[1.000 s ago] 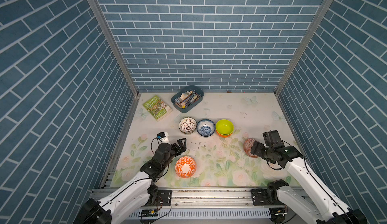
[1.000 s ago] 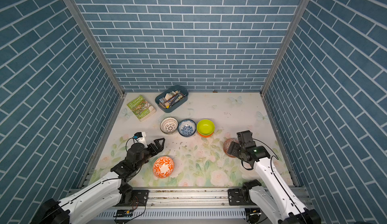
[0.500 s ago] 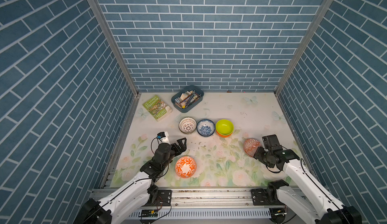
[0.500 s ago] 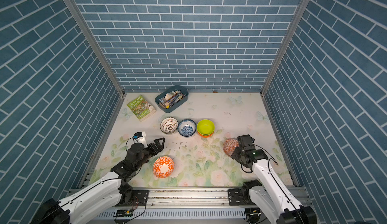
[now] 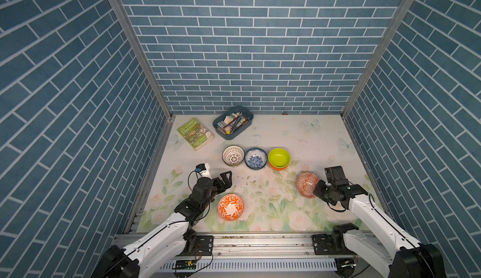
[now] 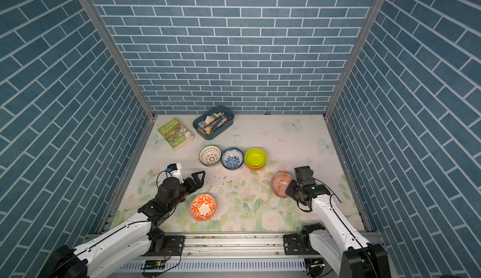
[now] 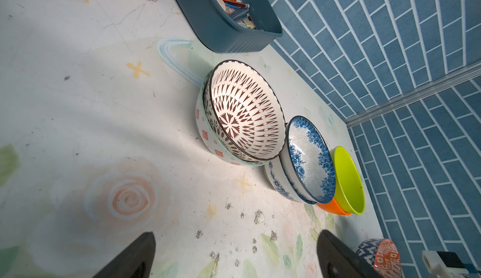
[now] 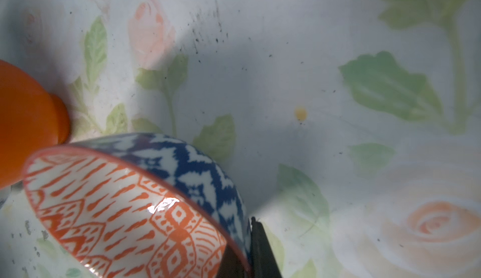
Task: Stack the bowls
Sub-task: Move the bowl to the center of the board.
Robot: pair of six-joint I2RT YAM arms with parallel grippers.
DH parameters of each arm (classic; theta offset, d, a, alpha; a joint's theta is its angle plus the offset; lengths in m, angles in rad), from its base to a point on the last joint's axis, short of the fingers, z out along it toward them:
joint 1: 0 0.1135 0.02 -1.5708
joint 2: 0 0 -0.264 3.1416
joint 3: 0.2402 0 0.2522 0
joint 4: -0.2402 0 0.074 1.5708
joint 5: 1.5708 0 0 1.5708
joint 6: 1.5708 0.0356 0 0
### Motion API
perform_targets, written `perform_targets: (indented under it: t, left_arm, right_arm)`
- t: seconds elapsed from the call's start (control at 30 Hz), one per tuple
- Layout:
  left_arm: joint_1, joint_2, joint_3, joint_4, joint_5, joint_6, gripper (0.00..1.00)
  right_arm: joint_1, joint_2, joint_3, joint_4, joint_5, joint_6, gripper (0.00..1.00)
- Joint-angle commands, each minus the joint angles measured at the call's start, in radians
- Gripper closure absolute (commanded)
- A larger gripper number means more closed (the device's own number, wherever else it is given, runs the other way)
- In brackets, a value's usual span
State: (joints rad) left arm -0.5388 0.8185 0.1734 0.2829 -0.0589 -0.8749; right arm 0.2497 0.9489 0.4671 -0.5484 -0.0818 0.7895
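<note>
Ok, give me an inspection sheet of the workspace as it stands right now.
Surface: floral mat, dark specks near the middle.
Job's things: three two-bowl stacks in a row, topped by lattice bowl, blue floral bowl and lime-green bowl; scroll-pattern bowl alone; diamond-pattern bowl tilted.
Clutter: book, tray of pencils at the back.
Grippers: left tool open, empty; right tool shut on the diamond-pattern bowl's rim.
Cables: left cable loop, right cable loop.
Surroundings: blue brick walls, front metal rail.
</note>
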Motion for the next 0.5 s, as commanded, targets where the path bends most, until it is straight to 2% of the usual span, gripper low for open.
perform_targets:
  t: [0.0,0.23,0.47]
  left_arm:
    - [0.003,0.002,0.001,0.007,-0.002,0.013,0.00]
    - [0.004,-0.016,0.014,-0.044,0.000,0.002,0.00]
    - [0.004,-0.136,0.027,-0.181,0.006,-0.010,0.00]
  right_arm:
    - [0.007,0.023,0.003,0.055,-0.112,-0.032,1.00]
    - [0.081,0.164,0.094,0.088,-0.179,-0.064,1.00]
    - [0.135,0.310,0.165,0.097,-0.228,-0.110,1.00]
